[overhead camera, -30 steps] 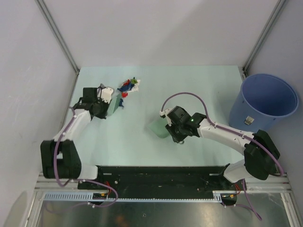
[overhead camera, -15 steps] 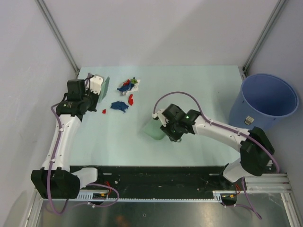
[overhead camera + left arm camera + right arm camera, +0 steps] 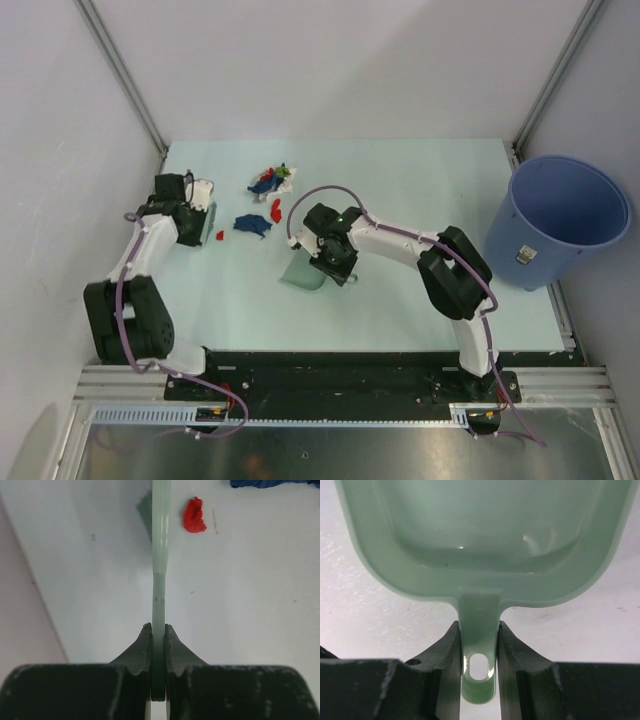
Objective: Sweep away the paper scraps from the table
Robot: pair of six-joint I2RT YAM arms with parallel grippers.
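Observation:
The paper scraps lie on the table (image 3: 400, 190): a red, blue, green and white cluster (image 3: 271, 180), a dark blue bit (image 3: 250, 224), a red bit (image 3: 275, 208) and a tiny red bit (image 3: 220, 236). My left gripper (image 3: 198, 216) is shut on a thin pale green brush (image 3: 209, 223), left of the tiny red bit. In the left wrist view the brush (image 3: 161, 540) stands edge-on in my gripper (image 3: 158, 632), with a red scrap (image 3: 194, 516) just to its right. My right gripper (image 3: 326, 256) is shut on the handle of the pale green dustpan (image 3: 299, 273), below the scraps. In the right wrist view the dustpan (image 3: 480, 535) looks empty, held in my gripper (image 3: 479, 640).
A big round blue bucket (image 3: 565, 215) stands on the table, at its right edge. Grey walls and metal frame posts (image 3: 122, 75) enclose the back and sides. The left wall is close to my left gripper.
My left gripper moved the brush slightly left, beside the tiny red bit. My right arm moved the dustpan left, closer under the scraps.

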